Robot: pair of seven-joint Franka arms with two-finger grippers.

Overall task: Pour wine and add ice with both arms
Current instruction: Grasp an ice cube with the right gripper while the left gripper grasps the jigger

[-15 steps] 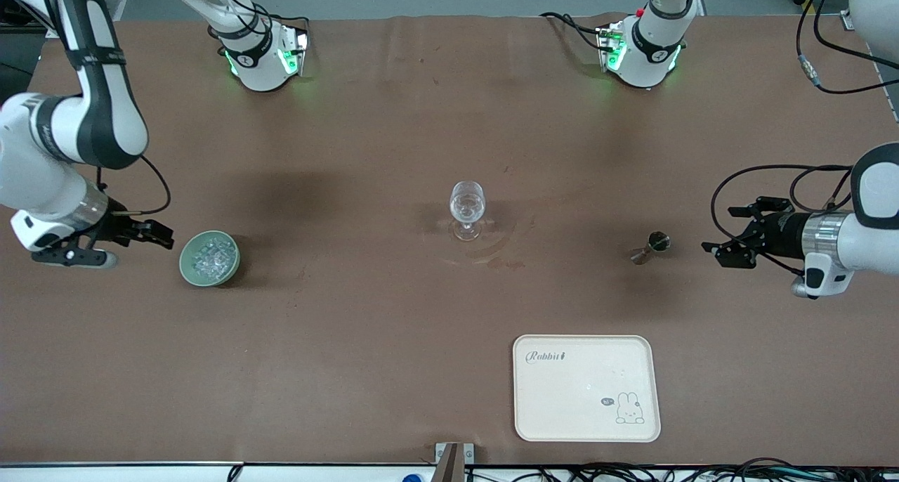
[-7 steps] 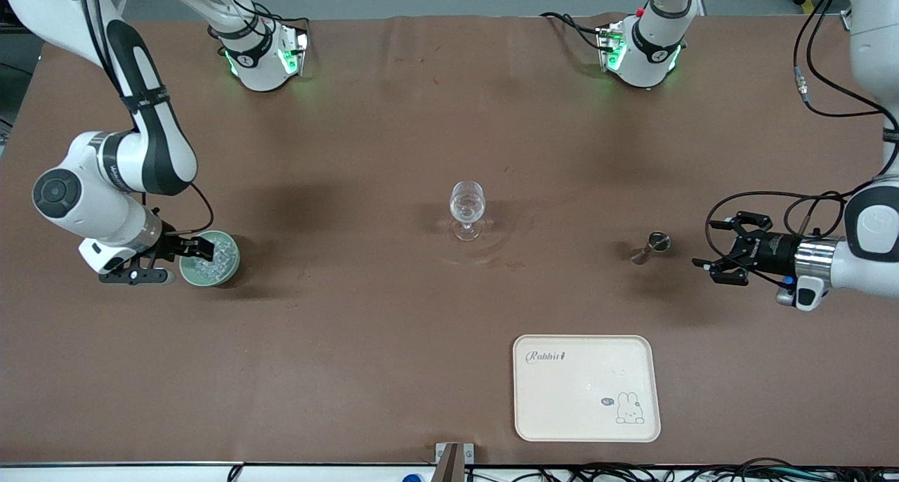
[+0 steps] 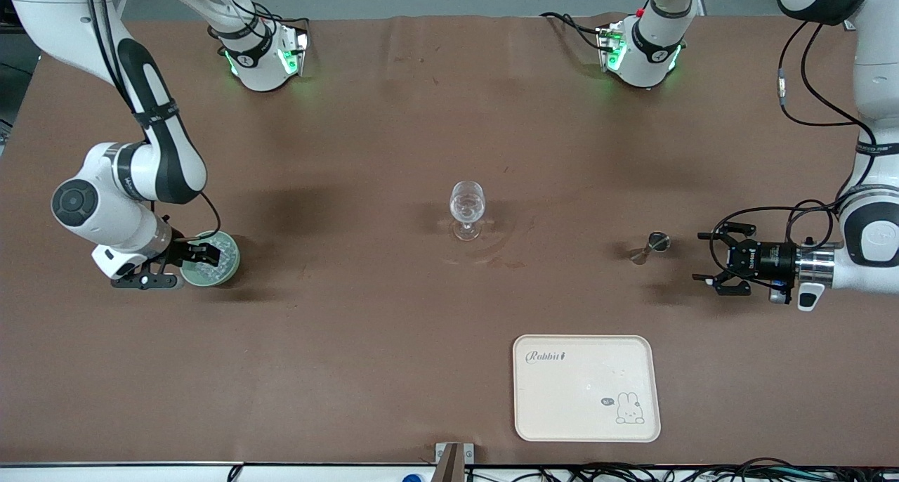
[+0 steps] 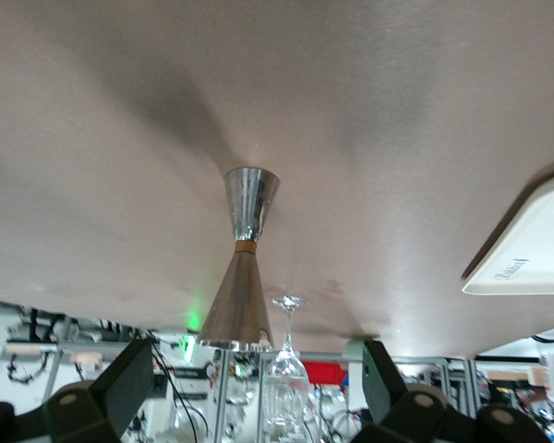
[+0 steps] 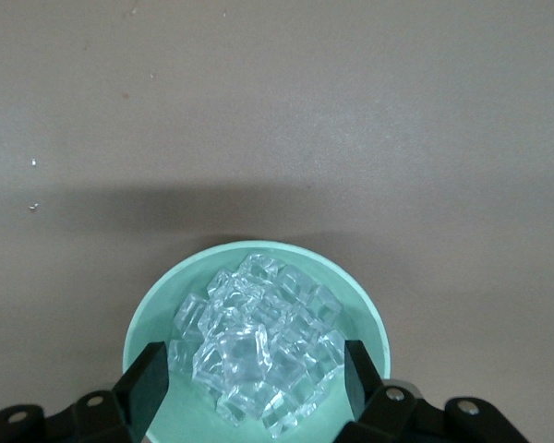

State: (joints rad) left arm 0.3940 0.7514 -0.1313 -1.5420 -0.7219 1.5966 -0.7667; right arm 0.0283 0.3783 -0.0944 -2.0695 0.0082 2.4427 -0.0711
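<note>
— Brown table (image 3: 365, 313) under you; what's at the right gripper (image 3: 202, 252)?

— My jaws gape over the ice (image 5: 257, 358) in the green bowl (image 3: 228, 265).

— And farther along?

— Wine glass (image 3: 467, 209), then the jigger (image 4: 243, 263) ahead of my spread-wide left gripper (image 3: 718, 265).

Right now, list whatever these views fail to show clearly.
- Jigger: any liquid inside, left wrist view; its metal wall hides it.
- Wine glass: fill level, front view; too small, clear.
- Bowl: near rim, right wrist view; cut off by the right gripper over the ice.
</note>
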